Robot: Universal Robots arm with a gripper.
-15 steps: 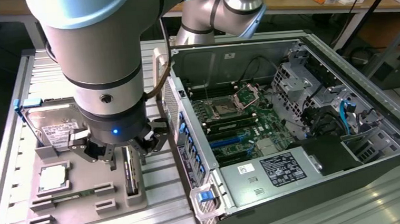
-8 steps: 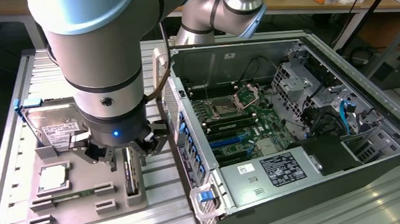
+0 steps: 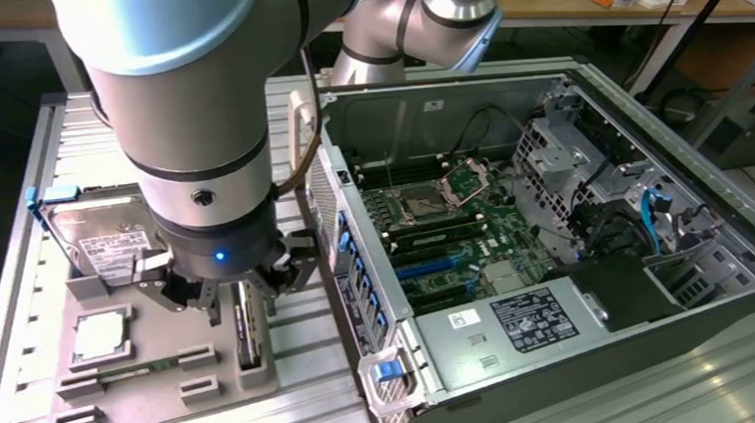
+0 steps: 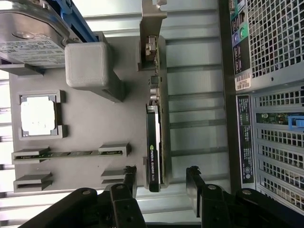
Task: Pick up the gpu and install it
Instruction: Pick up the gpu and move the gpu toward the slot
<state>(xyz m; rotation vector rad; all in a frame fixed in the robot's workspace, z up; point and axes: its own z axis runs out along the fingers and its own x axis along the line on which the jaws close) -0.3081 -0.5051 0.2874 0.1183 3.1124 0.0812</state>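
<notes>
Tray (image 4: 90,123) holds gpu (image 4: 155,140) edgewise, parallel to case (image 4: 275,42).

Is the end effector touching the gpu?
Apart. In the wrist view the open end effector straddles one end of the gpu, with a gap showing beside each finger.

Universal Robots arm (image 3: 184,105): silver-grey cylindrical links, pale blue joint caps, black seam rings, one dark round port (image 3: 201,196) at the wrist. Black cable (image 3: 304,147) alongside. Gripper (image 3: 235,299): black housing, blue indicator light (image 3: 217,255), black linkage fingers (image 4: 195,190) with round pivot bolts.
</notes>
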